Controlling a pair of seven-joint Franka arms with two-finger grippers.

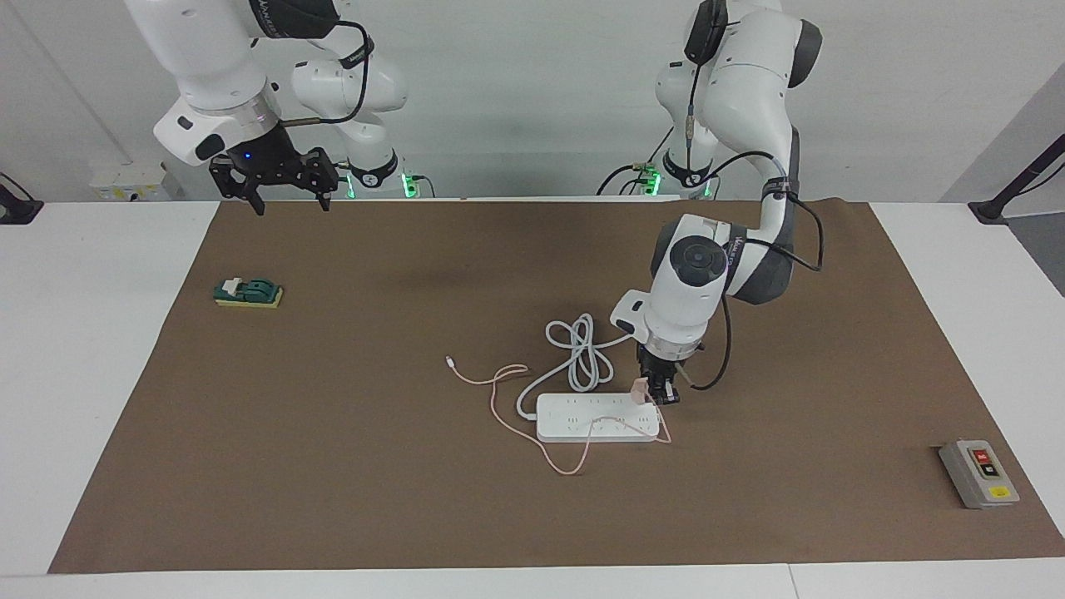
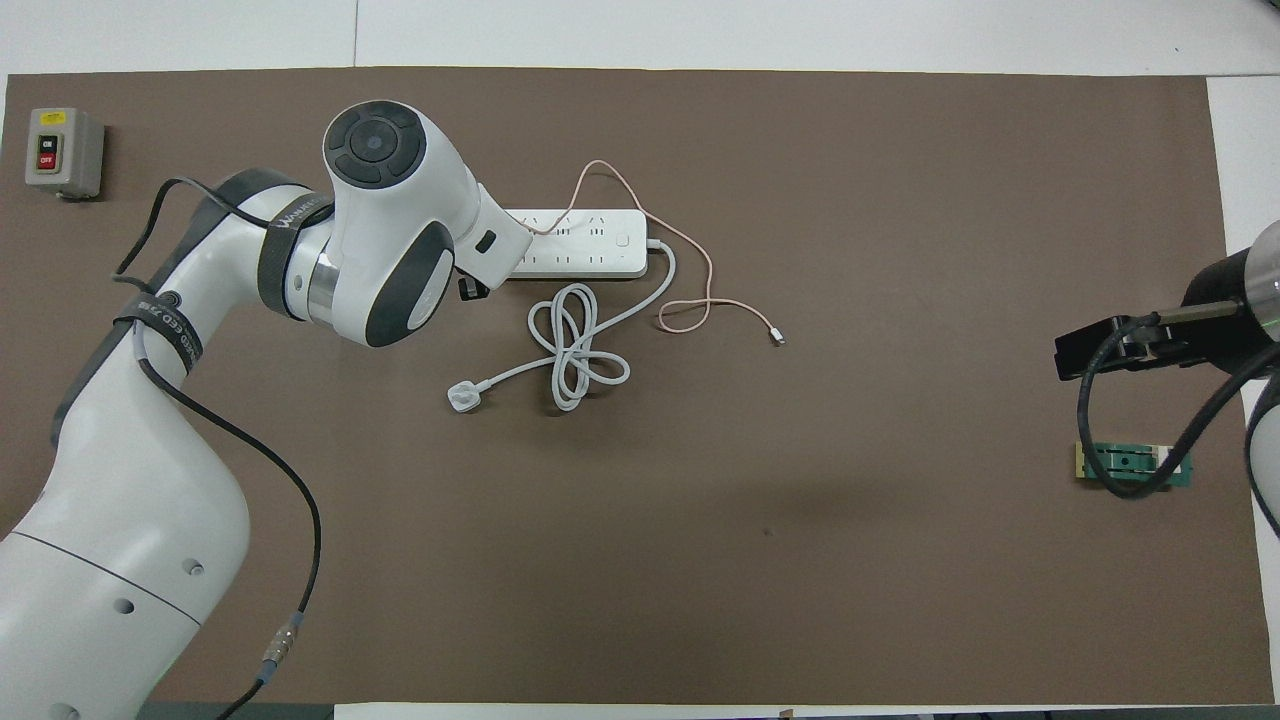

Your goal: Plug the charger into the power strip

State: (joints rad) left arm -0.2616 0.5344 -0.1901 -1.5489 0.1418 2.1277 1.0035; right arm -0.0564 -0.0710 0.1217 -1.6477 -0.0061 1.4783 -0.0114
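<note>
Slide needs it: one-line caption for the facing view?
Left gripper holds the pink charger over the power strip's end; right gripper waits, open.

The small pale-pink charger (image 1: 640, 390) is held just over the end of the long, flat white power strip (image 1: 596, 418) toward the left arm's side; its thin pink cable (image 1: 532, 441) is draped across the strip.

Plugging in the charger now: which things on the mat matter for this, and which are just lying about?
In play:
- charger, held by the shut left gripper
- power strip

Lying about:
- grey button box
- green block

The right gripper waits, open.
</note>
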